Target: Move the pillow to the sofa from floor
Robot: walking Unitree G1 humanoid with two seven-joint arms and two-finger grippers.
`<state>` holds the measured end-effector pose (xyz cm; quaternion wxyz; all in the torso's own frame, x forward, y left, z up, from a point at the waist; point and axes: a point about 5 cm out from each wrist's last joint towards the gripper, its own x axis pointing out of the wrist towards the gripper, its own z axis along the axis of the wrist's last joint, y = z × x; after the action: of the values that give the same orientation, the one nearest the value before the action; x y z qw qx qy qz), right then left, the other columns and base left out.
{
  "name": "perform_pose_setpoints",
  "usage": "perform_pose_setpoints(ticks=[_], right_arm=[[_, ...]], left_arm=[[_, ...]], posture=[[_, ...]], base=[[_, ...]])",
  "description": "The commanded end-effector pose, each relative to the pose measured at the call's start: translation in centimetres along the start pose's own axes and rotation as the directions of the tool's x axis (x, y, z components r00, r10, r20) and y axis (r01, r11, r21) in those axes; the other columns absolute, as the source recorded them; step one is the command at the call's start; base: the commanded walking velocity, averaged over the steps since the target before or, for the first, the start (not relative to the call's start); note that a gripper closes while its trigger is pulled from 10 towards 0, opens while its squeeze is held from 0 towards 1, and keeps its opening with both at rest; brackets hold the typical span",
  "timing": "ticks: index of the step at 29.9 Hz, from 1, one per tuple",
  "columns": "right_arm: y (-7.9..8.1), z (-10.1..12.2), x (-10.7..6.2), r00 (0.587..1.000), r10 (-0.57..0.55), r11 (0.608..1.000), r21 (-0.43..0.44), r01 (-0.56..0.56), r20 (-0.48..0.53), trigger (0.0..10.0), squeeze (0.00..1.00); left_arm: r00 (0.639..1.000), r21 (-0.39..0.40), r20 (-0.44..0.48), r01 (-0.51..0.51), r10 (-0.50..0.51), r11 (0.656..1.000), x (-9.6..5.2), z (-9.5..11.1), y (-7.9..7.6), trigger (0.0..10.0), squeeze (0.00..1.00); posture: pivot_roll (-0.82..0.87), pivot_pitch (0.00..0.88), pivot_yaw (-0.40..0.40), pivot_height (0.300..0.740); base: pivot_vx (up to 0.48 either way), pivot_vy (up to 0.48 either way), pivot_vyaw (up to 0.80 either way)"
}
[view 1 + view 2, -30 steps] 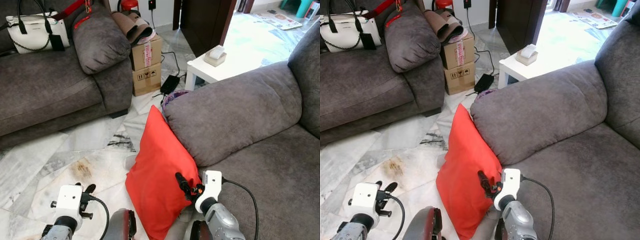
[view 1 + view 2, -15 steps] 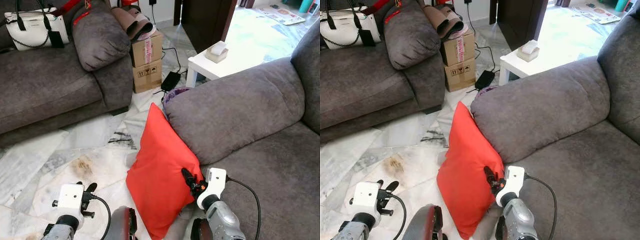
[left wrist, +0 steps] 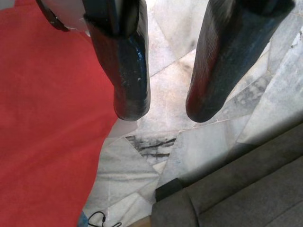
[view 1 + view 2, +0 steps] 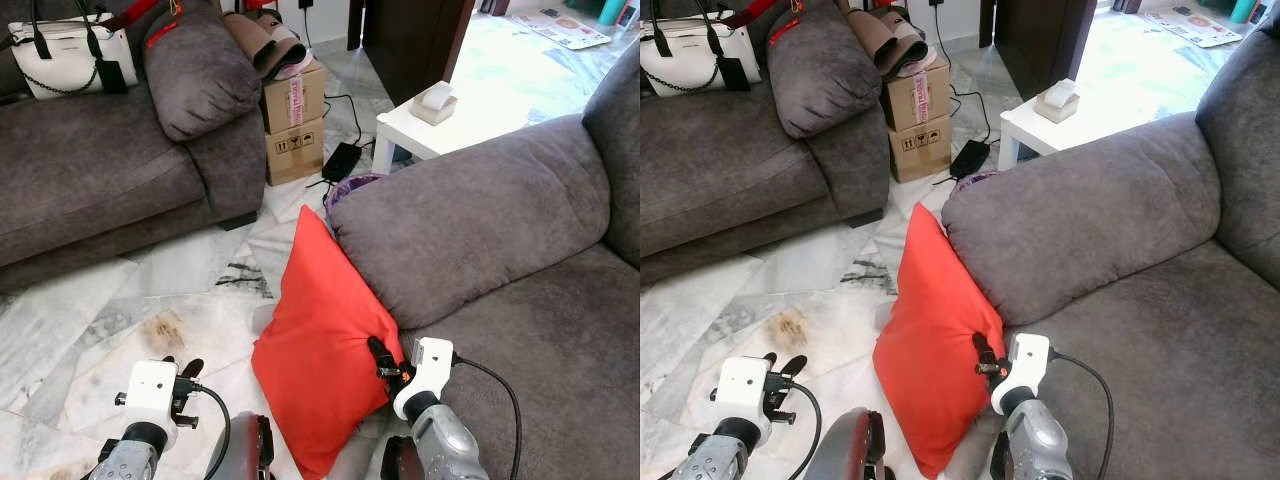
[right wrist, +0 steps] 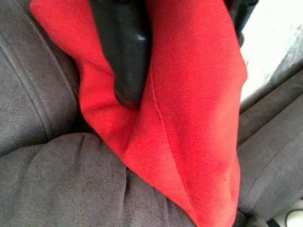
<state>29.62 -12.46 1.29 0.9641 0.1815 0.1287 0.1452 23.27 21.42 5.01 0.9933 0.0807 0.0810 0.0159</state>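
Handling symbols, illegible pink tape print on the cardboard box [image 4: 294, 128].

The pillow [image 4: 322, 345] is a plain red square cushion with a sewn seam. It stands on edge on the marble floor [image 4: 150, 320], one corner up, leaning against the front of the grey sofa's [image 4: 520, 300] arm. Its right edge presses into the sofa's seat corner.

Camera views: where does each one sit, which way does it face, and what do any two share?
Head stereo eyes: look forward and down at the red pillow leaning on the grey sofa; both silver arms show.
Left wrist: looks along the left end effector, fingers apart over marble floor.
Right wrist: looks along the right end effector straddling the pillow's edge.
Shared: the pillow.
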Motion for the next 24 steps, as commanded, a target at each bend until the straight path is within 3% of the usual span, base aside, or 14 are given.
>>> perform_pose_setpoints(ticks=[1, 24], right_arm=[[0.0, -0.7, -0.4, 1.000, -0.004, 1.000, -0.008, 0.004, -0.017, 0.0, 0.00], [0.5, -1.3, -0.7, 0.999, 0.028, 0.999, -0.037, -0.029, -0.023, 0.0, 0.00]], left_arm=[[0.999, -0.009, -0.042, 0.000, 0.000, 1.000, -0.3, -1.0, 0.0, 10.0, 0.00], [1.000, -0.021, -0.020, 0.001, -0.002, 1.000, 1.0, -0.8, -0.5, 10.0, 0.00]], posture=[[0.15, 0.173, 0.035, 0.605], [0.13, 0.099, 0.016, 0.605]], base=[[0.000, 0.000, 0.00], [0.000, 0.000, 0.00]])
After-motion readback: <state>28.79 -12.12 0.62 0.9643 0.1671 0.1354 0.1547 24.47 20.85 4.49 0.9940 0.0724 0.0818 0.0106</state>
